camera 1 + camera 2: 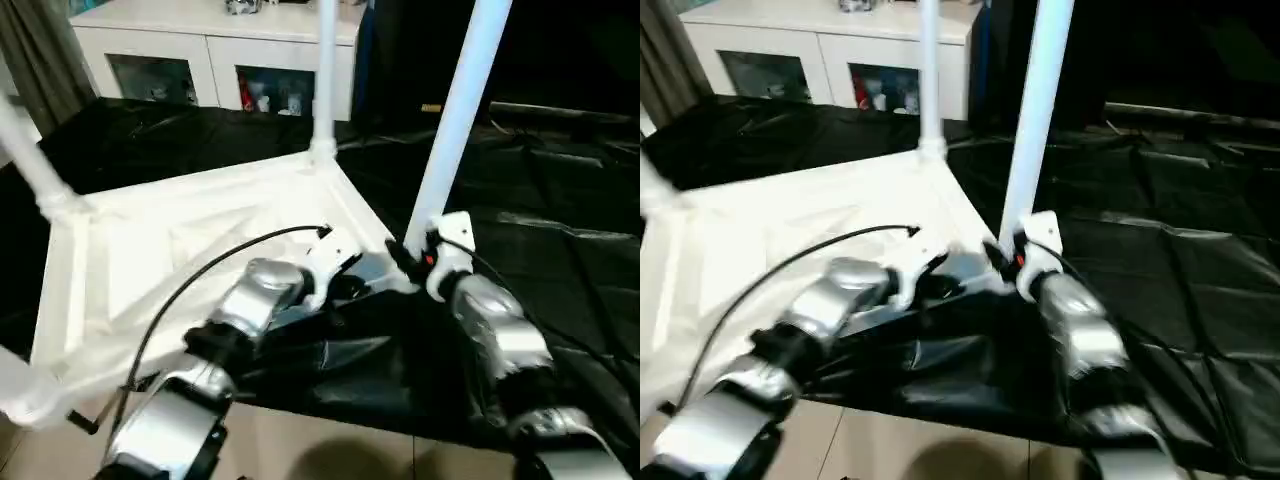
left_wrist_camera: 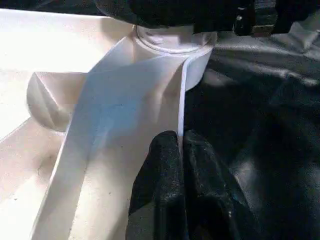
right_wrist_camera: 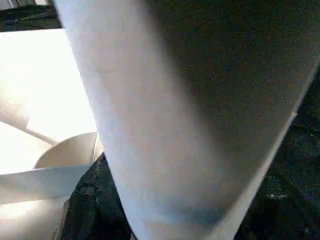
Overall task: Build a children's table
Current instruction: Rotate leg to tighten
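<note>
The white children's table top [image 1: 180, 250] lies upside down on a black sheet, ribbed underside facing up. Tube legs stand in its far corner [image 1: 325, 70], its left corner [image 1: 30, 150] and its near-left corner [image 1: 12, 392]. At the near-right corner a fourth leg [image 1: 460, 110] rises, leaning right, from its round socket [image 2: 172, 42]. My right gripper [image 1: 415, 258] is shut on this leg just above the socket, its black fingers [image 2: 165, 12] wrapped around the tube. My left gripper [image 2: 179, 142] is shut on the thin rim wall of the top, close to that same corner.
A black sheet [image 1: 560, 200] covers the floor around and beyond the table, ending near my body at bare light floor [image 1: 330, 450]. A white cabinet with glass doors [image 1: 210, 50] stands at the back and a grey curtain [image 1: 40, 50] hangs at the back left.
</note>
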